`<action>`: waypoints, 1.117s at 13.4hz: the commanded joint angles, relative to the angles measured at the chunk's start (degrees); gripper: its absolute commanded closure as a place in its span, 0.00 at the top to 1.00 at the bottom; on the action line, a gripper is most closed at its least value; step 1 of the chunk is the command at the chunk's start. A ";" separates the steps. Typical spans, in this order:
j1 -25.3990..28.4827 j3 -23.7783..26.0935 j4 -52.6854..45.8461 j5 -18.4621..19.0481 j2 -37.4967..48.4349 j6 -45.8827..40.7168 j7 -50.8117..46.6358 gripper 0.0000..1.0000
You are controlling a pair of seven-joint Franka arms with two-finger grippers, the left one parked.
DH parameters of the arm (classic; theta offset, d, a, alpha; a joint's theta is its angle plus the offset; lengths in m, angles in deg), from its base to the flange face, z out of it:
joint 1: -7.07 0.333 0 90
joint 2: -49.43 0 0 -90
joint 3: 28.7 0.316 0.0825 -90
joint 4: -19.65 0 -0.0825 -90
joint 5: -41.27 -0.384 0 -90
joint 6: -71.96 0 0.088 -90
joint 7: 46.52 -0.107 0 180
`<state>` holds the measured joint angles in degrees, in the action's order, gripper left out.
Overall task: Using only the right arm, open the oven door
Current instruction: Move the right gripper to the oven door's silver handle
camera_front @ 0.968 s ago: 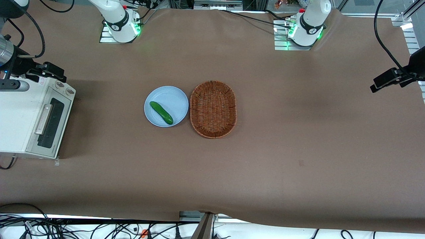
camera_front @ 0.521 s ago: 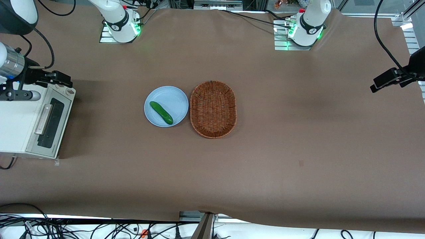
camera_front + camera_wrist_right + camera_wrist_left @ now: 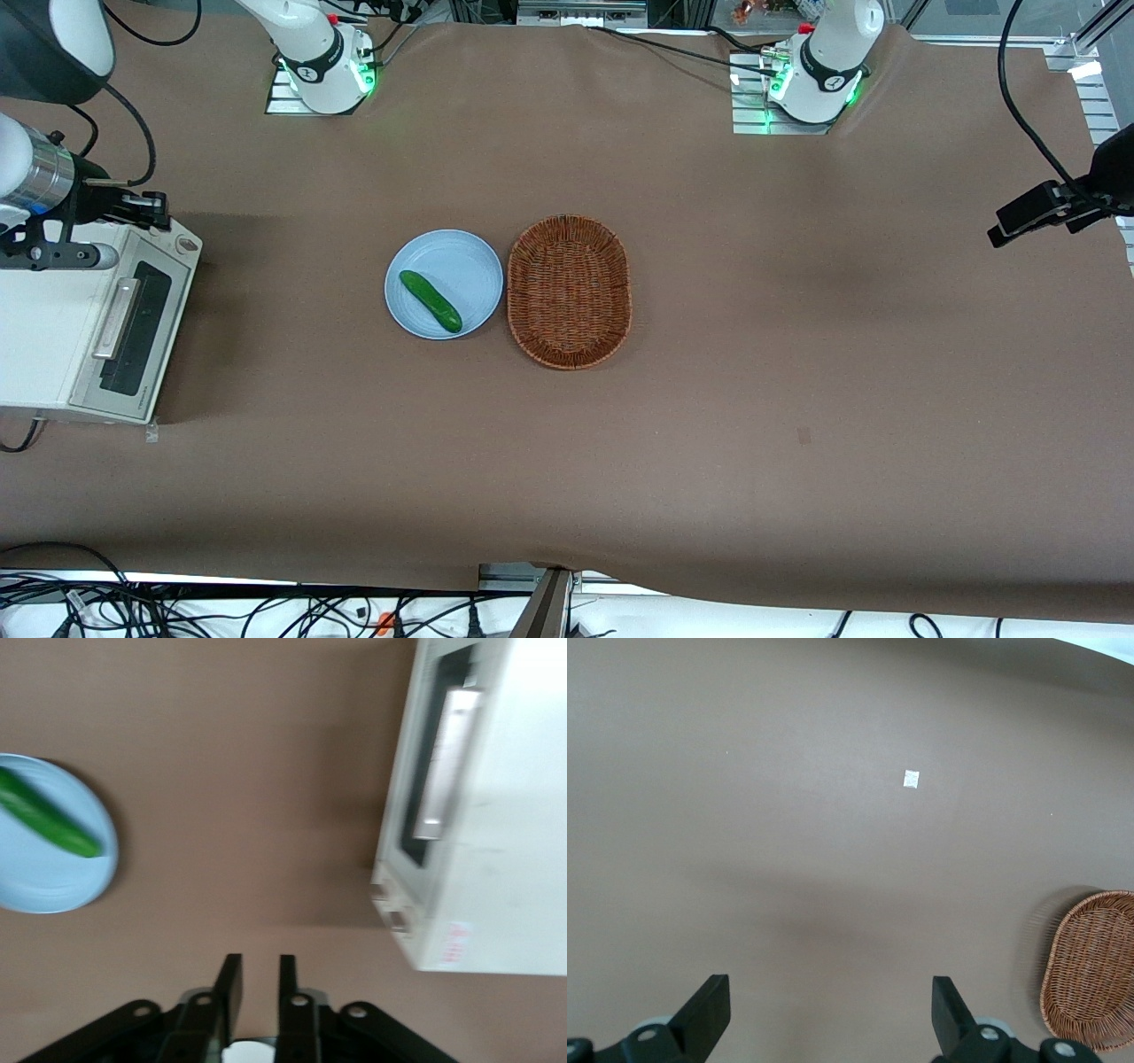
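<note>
Item: one cream-white two-knob toaster oven [image 3: 62,319] at the working arm's end of the brown-covered counter [image 3: 753,372], its oven door [image 3: 133,328] (silver-metal frame, dark glass window, silver bar handle [image 3: 116,317]) shut and facing the middle of the counter. Item: one white jointed right arm [image 3: 40,168], ending in one black two-finger claw [image 3: 142,208] that hovers above the oven's knob corner, farther from the front camera than the handle and touching nothing; in the right wrist view the claw [image 3: 259,979] has its fingers [image 3: 229,988] drawn nearly together with only a narrow slot between them, and holds nothing. Item: one round pale-blue plate [image 3: 474,257], well apart from the oven toward the middle of the counter, carrying one green cucumber [image 3: 431,301]. Item: one oval brown wicker basket [image 3: 569,291], just beside the plate on the side away from the oven. Risks, as judged: fingers this close together would probably not pass around the bar, so a descent as they stand may strike the handle or skid off its smooth metal; a grip taken near one end of the bar could twist loose; a pull made straight outward, without following the door's downward swing, may drag the whole light oven across the cloth (nothing visibly anchors it) instead of opening the door.
</note>
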<state>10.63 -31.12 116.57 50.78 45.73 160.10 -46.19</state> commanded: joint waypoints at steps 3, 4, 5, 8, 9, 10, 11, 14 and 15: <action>4.96 0.13 0.02 19.63 -7.44 1.86 -11.89 0.00; 5.92 0.13 1.25 24.89 -9.12 3.43 -14.27 0.00; 6.02 0.13 2.82 29.98 -11.05 5.97 -17.17 0.00; 6.02 -0.30 5.56 40.99 -16.14 11.00 -27.01 0.00; 5.85 -0.57 5.56 43.20 -17.64 11.71 -28.96 0.00; 5.76 -0.66 5.65 44.44 -18.53 11.80 -30.89 0.00; 5.76 -0.75 5.65 45.23 -19.23 11.80 -32.39 0.00; 5.58 -2.41 5.74 45.68 -21.34 14.08 -33.98 0.00; 5.58 -2.50 5.74 45.68 -21.78 14.61 -34.07 0.00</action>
<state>16.28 -33.16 121.87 95.12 24.33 173.25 -78.65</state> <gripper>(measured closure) 0.991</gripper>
